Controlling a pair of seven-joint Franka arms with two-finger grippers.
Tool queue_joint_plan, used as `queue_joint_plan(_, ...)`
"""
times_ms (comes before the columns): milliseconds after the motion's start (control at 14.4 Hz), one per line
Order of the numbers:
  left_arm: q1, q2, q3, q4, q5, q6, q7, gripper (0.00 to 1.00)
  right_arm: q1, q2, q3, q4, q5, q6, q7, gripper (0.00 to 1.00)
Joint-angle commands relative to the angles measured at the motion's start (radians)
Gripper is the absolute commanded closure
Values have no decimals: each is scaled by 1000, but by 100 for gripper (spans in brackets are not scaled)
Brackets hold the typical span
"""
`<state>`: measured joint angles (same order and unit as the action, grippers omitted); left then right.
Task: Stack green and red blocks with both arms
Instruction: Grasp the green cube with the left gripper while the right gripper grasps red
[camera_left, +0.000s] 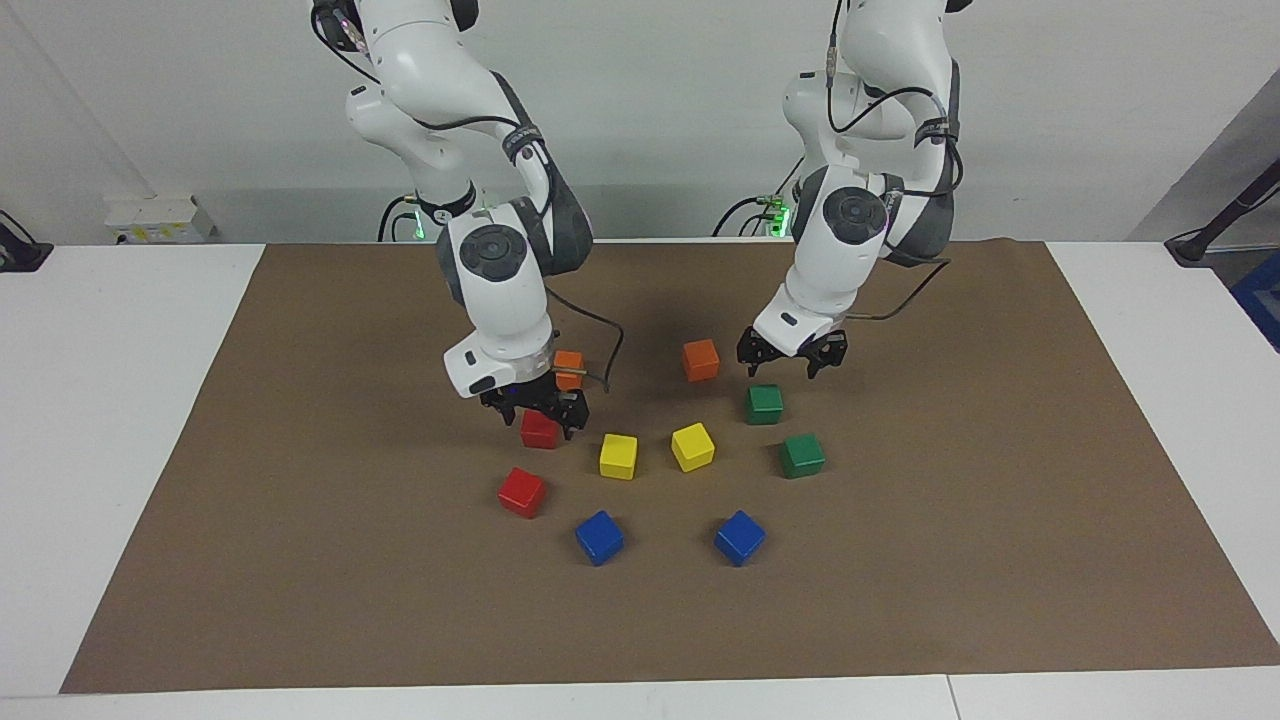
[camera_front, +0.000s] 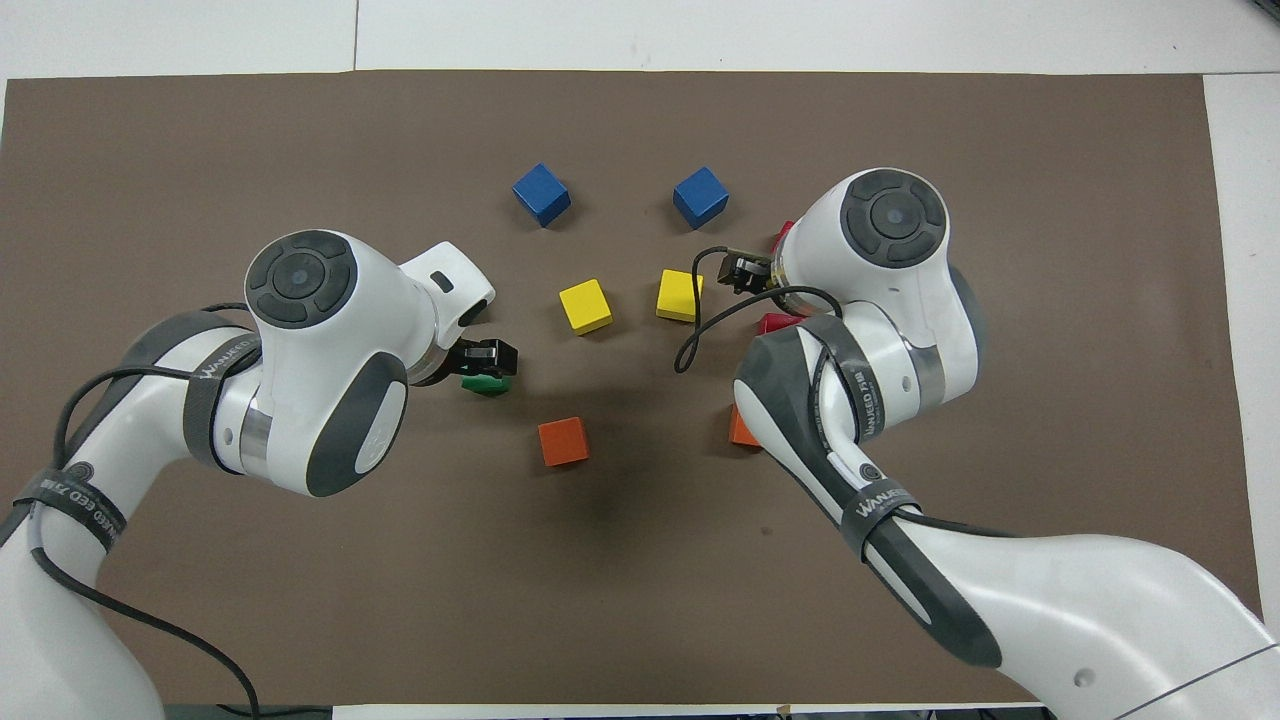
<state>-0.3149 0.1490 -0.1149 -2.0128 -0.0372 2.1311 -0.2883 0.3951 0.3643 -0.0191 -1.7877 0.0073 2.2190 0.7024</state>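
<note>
The two blue cubes (camera_left: 599, 537) (camera_left: 739, 537) lie farthest from the robots, side by side on the brown mat (camera_left: 300, 560). The right gripper (camera_left: 536, 408) hangs above one red block (camera_left: 539, 430) – its black fingers are spread and not yet clamped, though how far they are from the block's top cannot be told. The second red block (camera_left: 522, 492) rests on the mat just beside it, farther from the robots. The left gripper (camera_left: 792, 352) hangs in the air with its fingers spread and nothing between them, above the mat just by the nearer green block (camera_left: 764, 404); the other green block (camera_left: 802, 455) sits close to that one, farther from the robots. Between the red and green pairs lie two yellow cubes (camera_left: 618, 456) (camera_left: 693, 446). Two orange cubes are nearest the robots – one (camera_left: 568, 369) partly hidden by the right gripper, one (camera_left: 700, 360) beside the left gripper.
</note>
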Motion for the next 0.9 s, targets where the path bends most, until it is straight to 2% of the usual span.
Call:
queue_joint_plan(0,-18,21,17,-18,-7,52,-2,0,11,-4,-1,-54,11,59,20,1)
queue_joint_plan(208,-29,53,15,-24,-7,88,-18,0,7,-15,-1,-105,11,93,-26,1)
queue_joint_plan(831,-46,121,15,-26,-7,152,-34,0,-2,-18,-1,-111,11,71,-75,0)
